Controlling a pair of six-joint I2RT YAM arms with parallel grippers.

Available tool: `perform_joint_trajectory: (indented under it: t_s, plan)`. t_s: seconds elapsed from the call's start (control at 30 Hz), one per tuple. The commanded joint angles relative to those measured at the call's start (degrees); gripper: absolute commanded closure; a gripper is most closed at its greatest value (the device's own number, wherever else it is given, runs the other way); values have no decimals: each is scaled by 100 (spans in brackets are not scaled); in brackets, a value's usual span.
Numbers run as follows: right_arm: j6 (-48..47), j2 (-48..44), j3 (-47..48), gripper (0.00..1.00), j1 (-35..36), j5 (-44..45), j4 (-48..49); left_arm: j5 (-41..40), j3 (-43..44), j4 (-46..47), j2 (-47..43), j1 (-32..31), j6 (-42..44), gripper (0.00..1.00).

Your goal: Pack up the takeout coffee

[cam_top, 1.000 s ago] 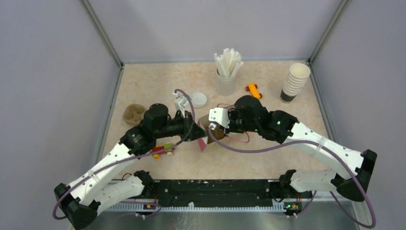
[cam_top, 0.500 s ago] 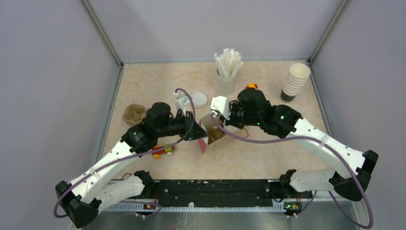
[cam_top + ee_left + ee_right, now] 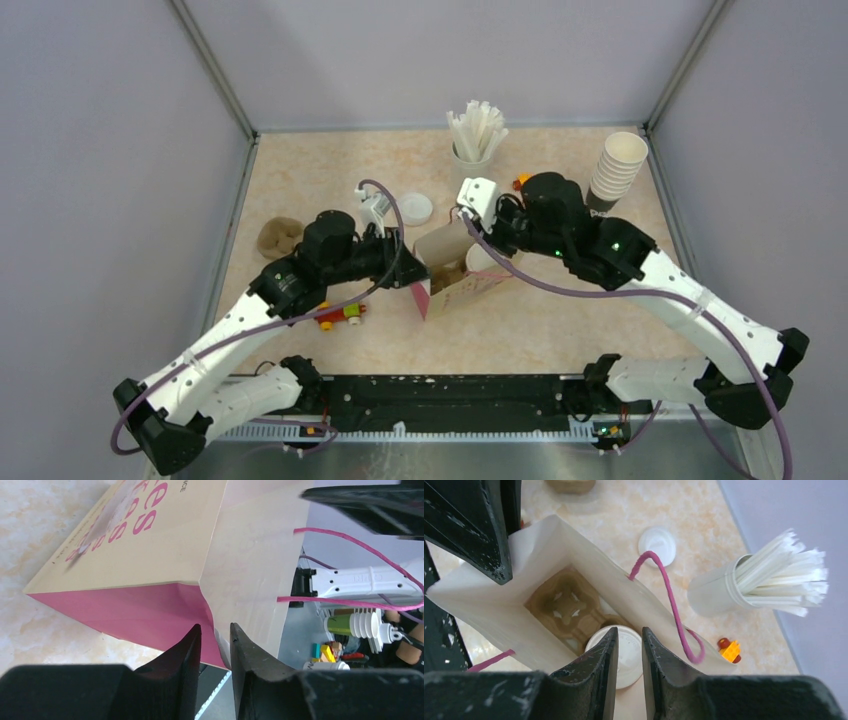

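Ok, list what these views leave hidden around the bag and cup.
- Cup: right wrist view shows only its top; the right jaws and bag wall hide the rest.
- Tray: same view, partly under the cup and jaws.
- Left jaws: left wrist view, bag fold between them; gripped or not, cannot tell.
- Bag print: left wrist view, cut by the top edge, partly blurred.

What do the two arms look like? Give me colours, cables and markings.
The left arm and right arm match: white links with small holes, bulky black joints, a purple cable looped along each. Green lights glow on the right one. The left end effector and right end effector have black, scuffed fingers.
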Motion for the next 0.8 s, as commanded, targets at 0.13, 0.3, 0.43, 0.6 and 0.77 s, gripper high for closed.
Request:
perform_joint_trajectory:
  t_s: [0.13,0.3,0.43,0.6,0.77]
  plan:
    - [324,-725,91,77,-50,292,696,-587,495,-241,152,5,251,62]
    - [861,-1089,-48,76,-50,954,1307,-677,522,-182,176,5,322,61]
    - [1711,-1283,-90,71,-50,1657,1675,-785,649,-151,150,7,358,58]
    - [2331,-491,816,66,-45,2347,726,-954,1205,-415,146,11,459,35]
    - [2904,418,1620,62,-644,2320,297,-1040,1848,-976,63,7,685,4]
